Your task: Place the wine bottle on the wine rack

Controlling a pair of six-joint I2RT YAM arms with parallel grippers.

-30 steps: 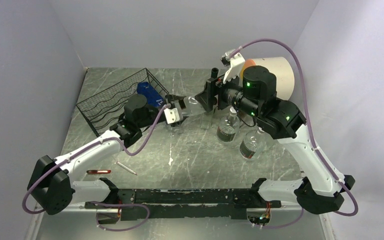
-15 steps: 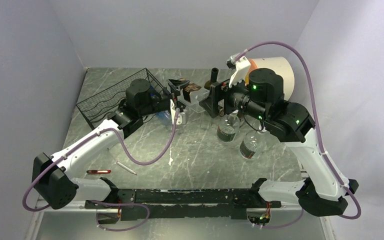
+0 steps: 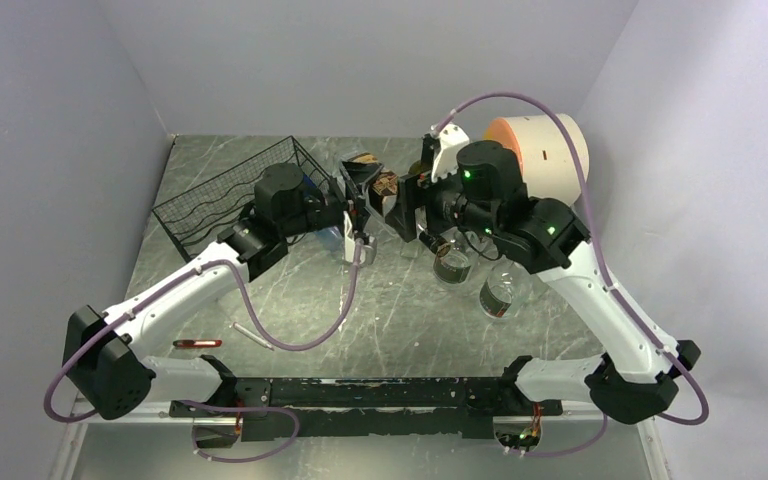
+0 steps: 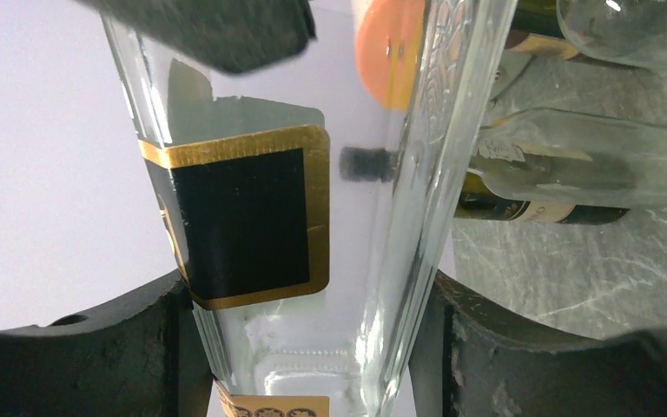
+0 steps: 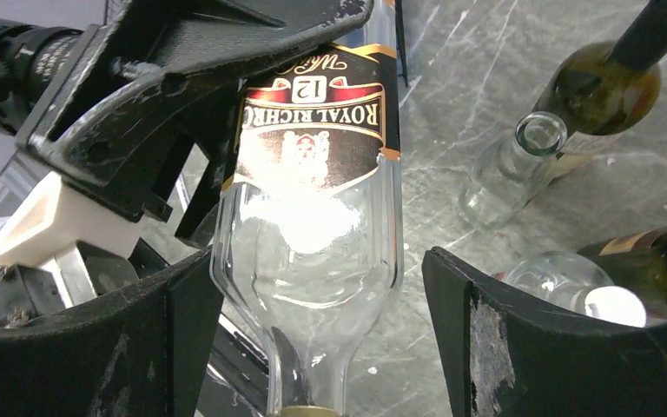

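"Gripping what, on the left?"
"My left fingers (image 4: 95, 347) clamp the wine bottle (image 4: 313, 217), aloft over the worktop (image 3: 410, 310) beside the wine rack (image 3: 222, 200). My right fingers (image 5: 521, 339) stand wide around it."

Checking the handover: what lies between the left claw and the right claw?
The clear wine bottle, as the top view shows. In the wrist views, the left claw clamps it, while the right claw straddles it with a gap on one side.
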